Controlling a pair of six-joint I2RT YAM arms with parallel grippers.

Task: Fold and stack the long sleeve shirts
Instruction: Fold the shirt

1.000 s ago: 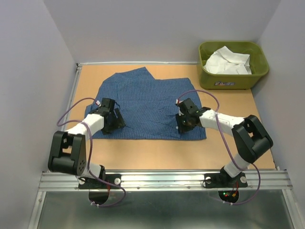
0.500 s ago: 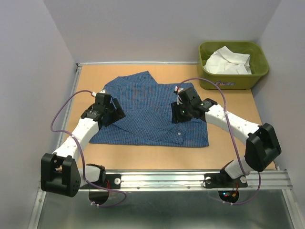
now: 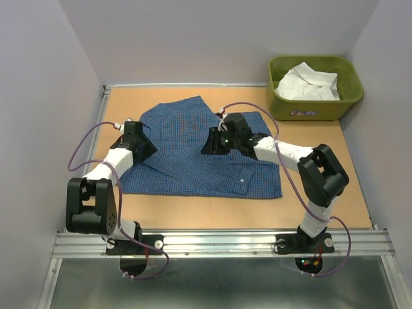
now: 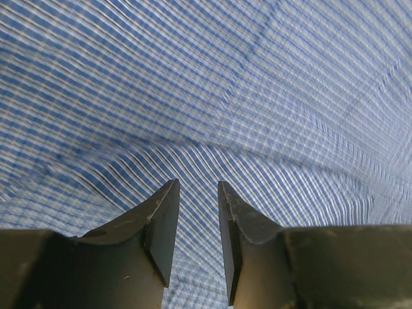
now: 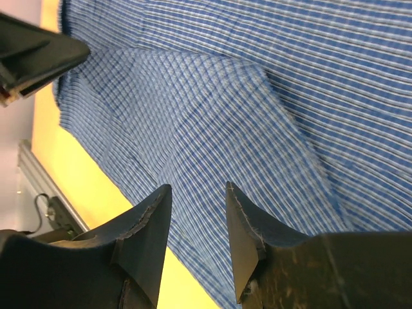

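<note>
Blue shirt: The blue checked long sleeve shirt lies flattened on the middle of the counter. One corner points to the far side, and a folded layer lies across its near half.
White shirt: The white shirt sits crumpled inside the olive-green tub at the far right corner, well apart from the blue one.
Left gripper: The left gripper hangs low over the left edge of the blue shirt. Its fingers are parted by a narrow gap, with checked cloth showing through it.
Right gripper: The right gripper reaches in over the middle of the blue shirt. Its fingers are also slightly apart, with cloth and a strip of counter visible between them.
Counter: The tan counter shows on all sides of the blue shirt.
</note>
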